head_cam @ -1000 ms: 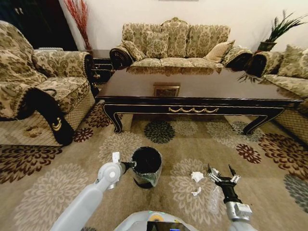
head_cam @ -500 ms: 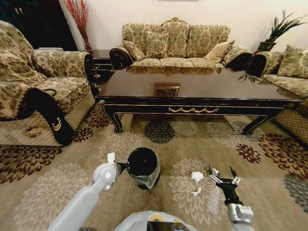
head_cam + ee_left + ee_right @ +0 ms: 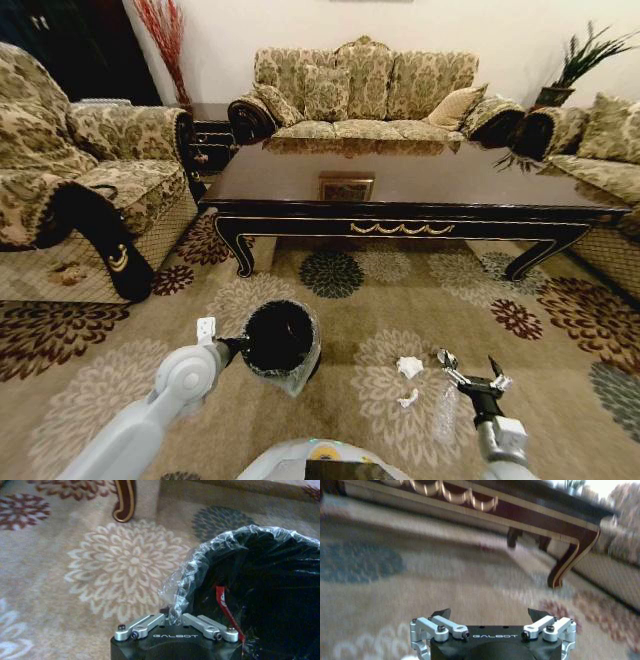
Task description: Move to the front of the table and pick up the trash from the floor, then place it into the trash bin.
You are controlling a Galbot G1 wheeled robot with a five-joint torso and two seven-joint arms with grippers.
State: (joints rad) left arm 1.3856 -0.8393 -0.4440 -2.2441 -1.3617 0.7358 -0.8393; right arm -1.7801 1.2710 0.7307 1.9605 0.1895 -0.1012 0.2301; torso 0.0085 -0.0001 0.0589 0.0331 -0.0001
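Observation:
The black trash bin (image 3: 280, 342) stands tilted on the floor (image 3: 330, 420) in front of the table (image 3: 420, 185). My left gripper (image 3: 236, 346) is shut on its lined rim. The left wrist view shows that gripper (image 3: 173, 618) pinching the plastic liner, with a red wrapper (image 3: 221, 597) inside the bin (image 3: 270, 585). Two white paper scraps of trash (image 3: 409, 366) (image 3: 408, 400) lie on a carpet medallion right of the bin. My right gripper (image 3: 471, 368) hovers open just right of them; the right wrist view has it (image 3: 489, 614) open over the carpet (image 3: 420, 577).
A clear plastic item (image 3: 445, 412) lies on the carpet beside my right arm. An armchair (image 3: 70, 190) stands at the left, a sofa (image 3: 365, 90) behind the table and another seat (image 3: 610, 170) at the right. A curved table leg (image 3: 565, 564) stands ahead of the right gripper.
My left arm has pulled the trash bin to the left and nearer, tipping it further. My right gripper has drifted slightly right and nearer, still open. The scraps have not moved.

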